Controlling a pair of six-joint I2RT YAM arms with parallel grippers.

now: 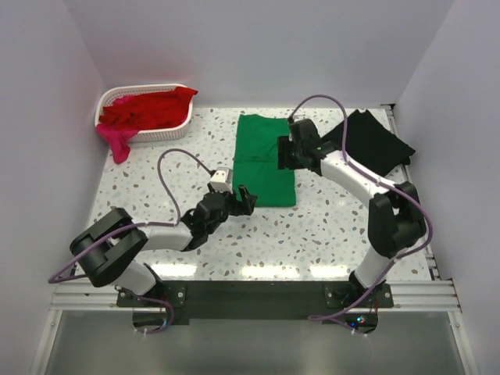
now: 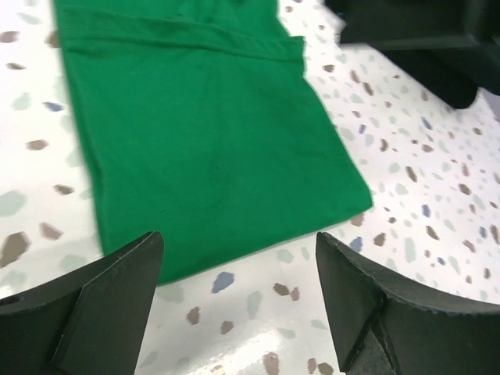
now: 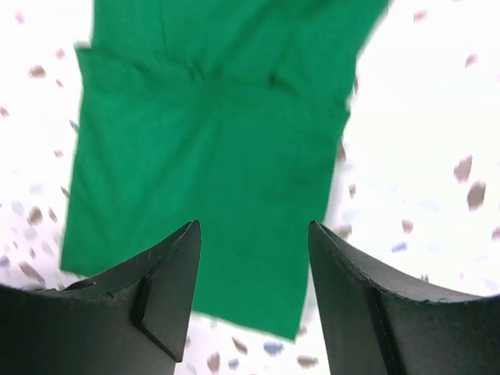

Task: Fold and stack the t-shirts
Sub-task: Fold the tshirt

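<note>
Far left, red t-shirt (image 1: 148, 109) in white basket (image 1: 162, 134), pink t-shirt (image 1: 119, 144) over rim

My top external view sits high behind the arm bases and looks down and forward over the whole speckled table (image 1: 328, 226), far enough back to take in both arms. My left wrist view looks out past the left gripper (image 2: 238, 266), low and close over the green t-shirt (image 2: 203, 148). My right wrist view looks past the right gripper (image 3: 254, 258) down onto it. All three views share that shirt.
</note>
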